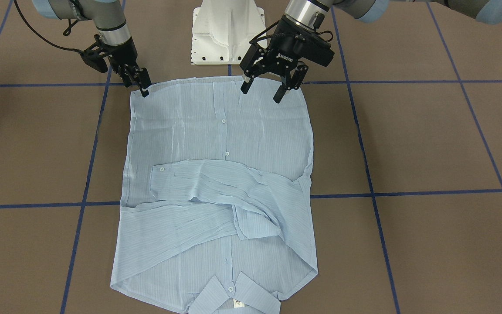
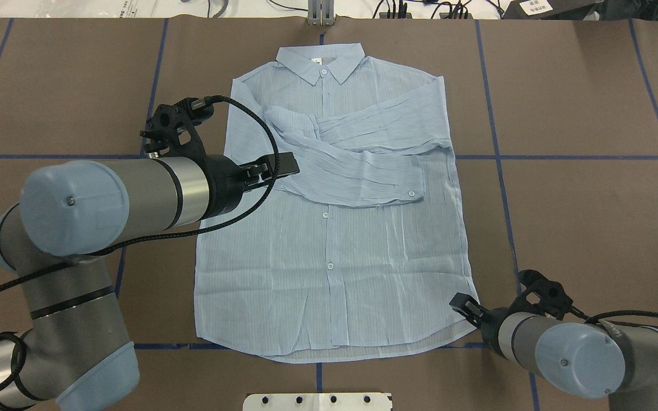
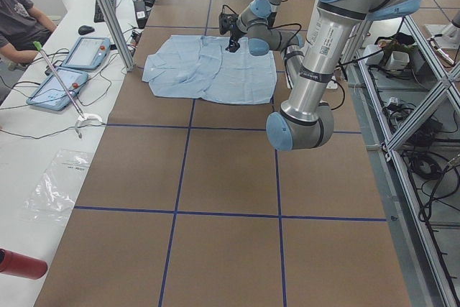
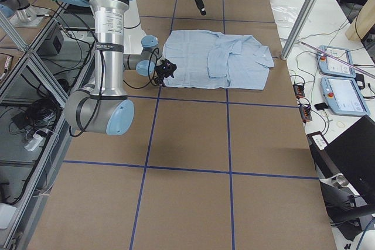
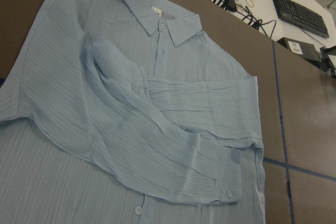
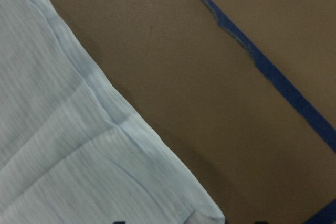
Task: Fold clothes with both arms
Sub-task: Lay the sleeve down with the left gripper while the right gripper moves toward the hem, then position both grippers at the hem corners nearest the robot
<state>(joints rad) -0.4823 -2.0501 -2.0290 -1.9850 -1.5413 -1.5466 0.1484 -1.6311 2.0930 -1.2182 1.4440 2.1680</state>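
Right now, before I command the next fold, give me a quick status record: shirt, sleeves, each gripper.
shirt: pale blue, buttoned, front up, flat on the table
collar: at the end away from the robot
hem: at the end nearest the robot's base
sleeves: both folded across the chest, overlapping
left gripper: open, raised over the shirt near the button line, holding nothing
right gripper: low at the hem corner on the robot's right; mostly open

A pale blue striped button-up shirt (image 2: 334,240) lies flat mid-frame, sleeves crossed over its chest, with the silver-grey left arm (image 2: 135,194) raised over it and right arm (image 2: 569,348) at its hem.
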